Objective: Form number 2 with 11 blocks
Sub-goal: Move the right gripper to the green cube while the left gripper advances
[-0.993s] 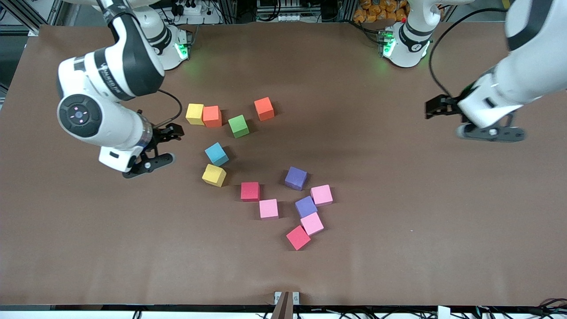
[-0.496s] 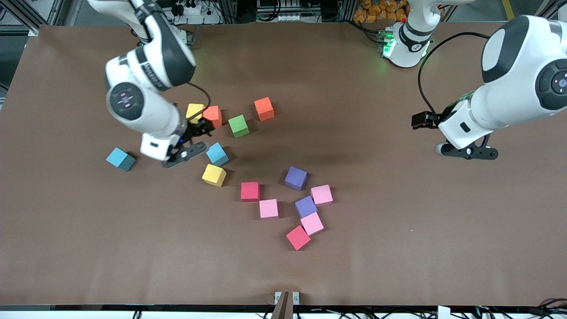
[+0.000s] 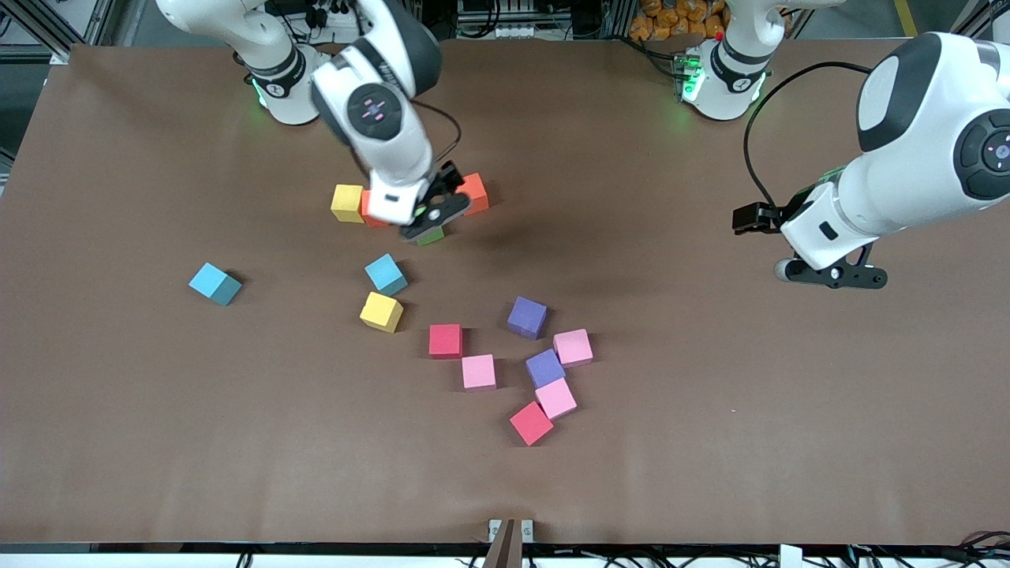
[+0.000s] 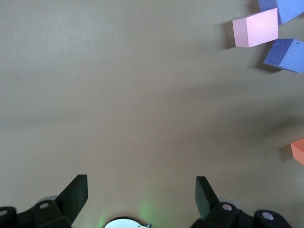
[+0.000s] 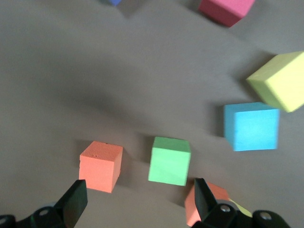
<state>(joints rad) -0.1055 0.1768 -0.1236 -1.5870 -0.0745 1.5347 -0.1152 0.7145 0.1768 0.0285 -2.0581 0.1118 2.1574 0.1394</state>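
Fourteen blocks (image 3: pixel 446 341) are lying scattered mid-frame in the front view, forming no number 2. Right gripper (image 3: pixel 430 217) is hovering over the green block (image 5: pixel 169 160), fingers wide, empty. Left gripper (image 3: pixel 828 274) is waiting at the frame's right edge, wide open, empty.

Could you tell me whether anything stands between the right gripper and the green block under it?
Nothing visible does. The right gripper hangs open over the green block, with bare table on the block's sides. One orange block sits apart from it; another orange block lies close by one finger's path and may get brushed.
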